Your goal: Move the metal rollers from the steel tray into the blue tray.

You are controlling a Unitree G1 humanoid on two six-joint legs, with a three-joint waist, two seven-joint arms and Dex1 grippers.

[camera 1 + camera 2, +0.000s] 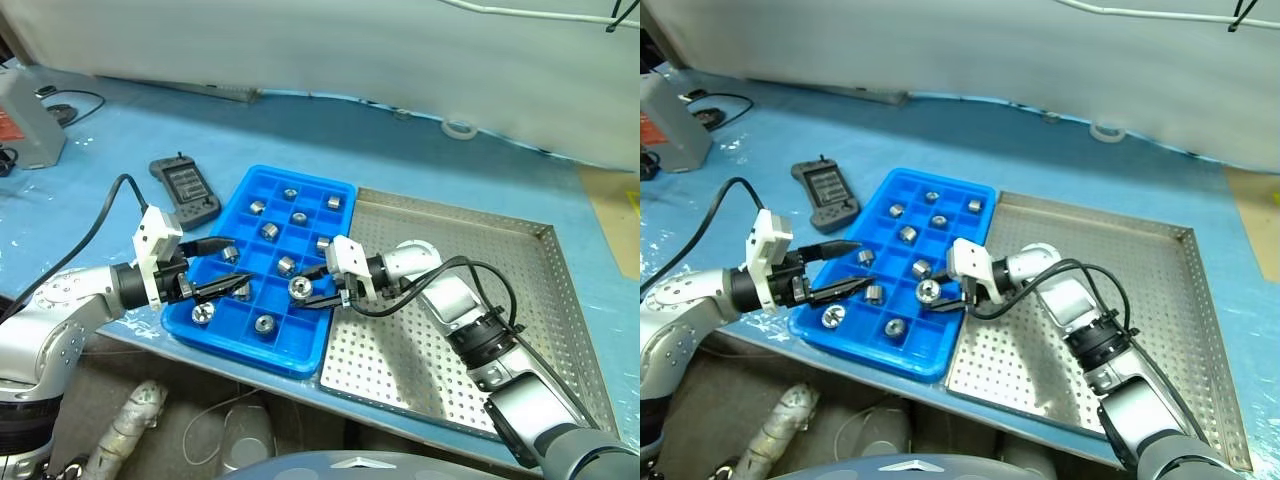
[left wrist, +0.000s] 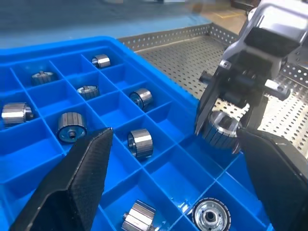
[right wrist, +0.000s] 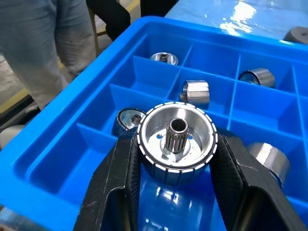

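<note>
The blue tray [image 1: 292, 173] lies on the blue table, and several metal rollers [image 1: 268, 230] sit in its square compartments. My right gripper [image 1: 306, 291] is shut on one metal roller [image 3: 176, 142], held by its ribbed rim just above compartments near the tray's right-hand wall. My left gripper [image 1: 239, 264] hovers open over the tray's front left part with nothing between its fingers [image 2: 89, 163]. Against the blue tray's right side lies the steel tray [image 1: 500, 270], its perforated floor partly covered by my right arm.
A black remote [image 1: 185, 190] lies just left of the blue tray's far end. A grey device [image 1: 25, 115] and cables sit at the far left, and a tape roll [image 1: 460, 128] at the back. A person's legs [image 3: 62, 43] stand beyond the table's edge.
</note>
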